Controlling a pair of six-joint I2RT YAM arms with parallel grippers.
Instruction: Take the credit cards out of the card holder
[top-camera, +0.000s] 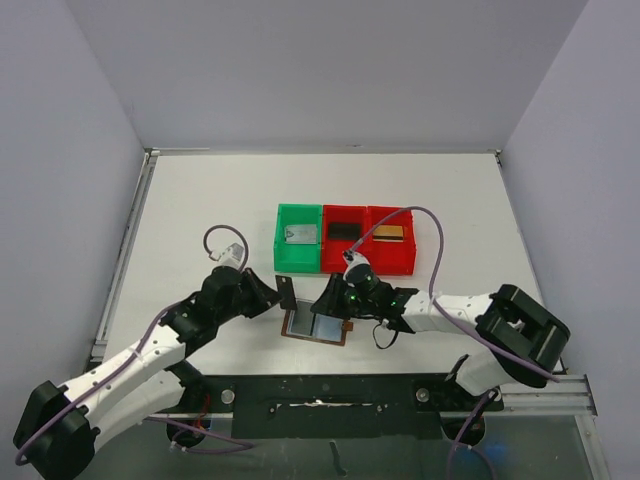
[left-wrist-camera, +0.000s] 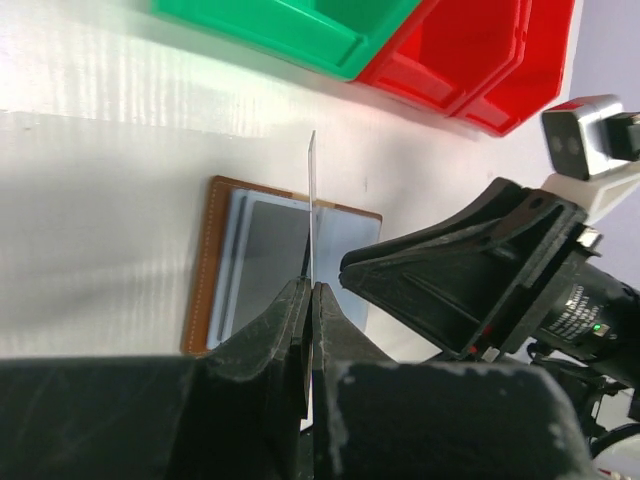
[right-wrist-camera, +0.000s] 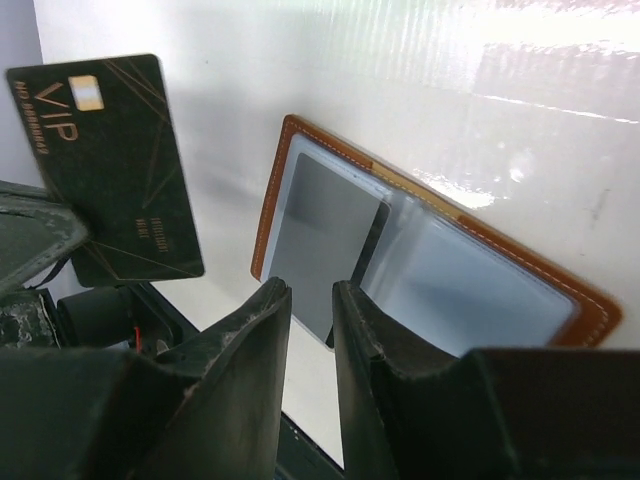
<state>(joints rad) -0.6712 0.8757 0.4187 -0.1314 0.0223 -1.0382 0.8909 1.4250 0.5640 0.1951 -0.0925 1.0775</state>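
1 black credit card (right-wrist-camera: 105, 170) in left pincer (left-wrist-camera: 311, 292); card holder (right-wrist-camera: 460, 285) open on worktop (right-wrist-camera: 450, 90).
Card shows gold VIP lettering and is clamped upright beside the brown holder. Right pincer (right-wrist-camera: 310, 297), jaws narrowly apart and empty, hovers over its 2 blue-grey sleeves.

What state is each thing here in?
Holder, open flat, grey card in one sleeve.
Black card, out, in left pincer.
Left pincer, shut on black card.
Right pincer, slightly open, empty, over holder.
Green bin, holds silver card.
Red bins, one card each.
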